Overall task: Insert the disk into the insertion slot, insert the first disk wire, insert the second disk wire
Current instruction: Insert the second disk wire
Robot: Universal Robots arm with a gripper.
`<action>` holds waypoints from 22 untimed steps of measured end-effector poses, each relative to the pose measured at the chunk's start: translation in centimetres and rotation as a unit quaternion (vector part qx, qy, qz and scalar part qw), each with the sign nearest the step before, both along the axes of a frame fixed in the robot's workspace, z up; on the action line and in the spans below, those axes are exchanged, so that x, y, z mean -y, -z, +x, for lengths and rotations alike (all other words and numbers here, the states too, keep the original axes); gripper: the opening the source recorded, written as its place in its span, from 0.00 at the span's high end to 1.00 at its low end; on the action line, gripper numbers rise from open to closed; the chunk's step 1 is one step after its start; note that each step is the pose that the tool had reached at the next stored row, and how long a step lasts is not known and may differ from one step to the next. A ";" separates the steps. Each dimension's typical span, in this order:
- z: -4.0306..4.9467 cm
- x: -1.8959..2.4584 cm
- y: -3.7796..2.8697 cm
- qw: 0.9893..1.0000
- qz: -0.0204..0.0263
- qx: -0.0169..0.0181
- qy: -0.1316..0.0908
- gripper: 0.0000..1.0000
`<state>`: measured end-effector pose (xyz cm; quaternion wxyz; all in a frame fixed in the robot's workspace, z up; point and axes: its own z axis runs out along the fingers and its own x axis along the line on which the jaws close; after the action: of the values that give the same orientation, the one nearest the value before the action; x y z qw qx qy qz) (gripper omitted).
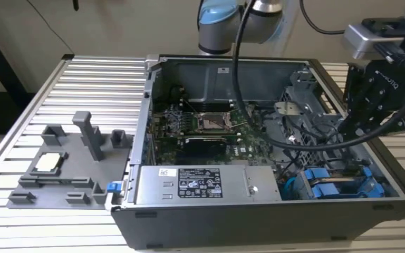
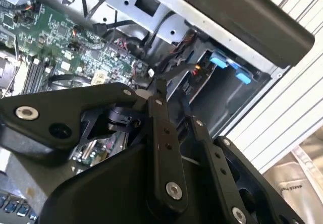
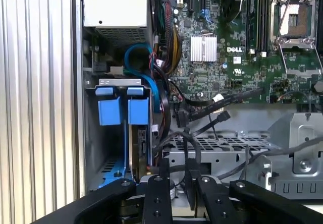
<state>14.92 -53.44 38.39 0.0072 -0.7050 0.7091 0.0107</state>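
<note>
The gripper [image 3: 177, 167] sits at the bottom centre of the first wrist view, at about the height of the open case's rim and above a perforated grey cage [image 3: 222, 146]. A black cable [image 3: 194, 148] loops down toward it. The gripper is partly open.

The disk [image 3: 137, 112] is at centre left of that view. Its blue caddy tabs stand side by side at the mouth of the slot [image 3: 116, 84], and its dark body runs edge-on below them, inside the bay. A blue cable [image 3: 132, 52] arcs above the tabs. Two black cables with plug ends [image 3: 222, 117] lie at mid-frame, along the edge of the green board [image 3: 227, 57], apart from the disk.

In the exterior view the case lies on a ribbed metal table [image 1: 83, 84]. The blue caddy shows in the case's lower right corner, and the arm's black wrist [image 1: 375, 100] hangs over the right wall, above it. A grey box with a sticker [image 1: 202, 184] fills the lower middle of the case. The square socket [image 1: 213, 122] is at centre. A grey fixture [image 1: 69, 158] stands on the table at the left.
</note>
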 end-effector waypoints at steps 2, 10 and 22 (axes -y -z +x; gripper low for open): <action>-0.91 -0.02 0.01 1.000 0.000 0.002 0.000 0.73; -4.23 -0.03 0.20 1.000 0.000 0.015 -0.001 0.73; -4.87 -0.03 1.10 0.998 0.001 0.030 -0.049 0.73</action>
<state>10.05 -53.41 37.29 0.0288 -0.7386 0.6734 -0.0095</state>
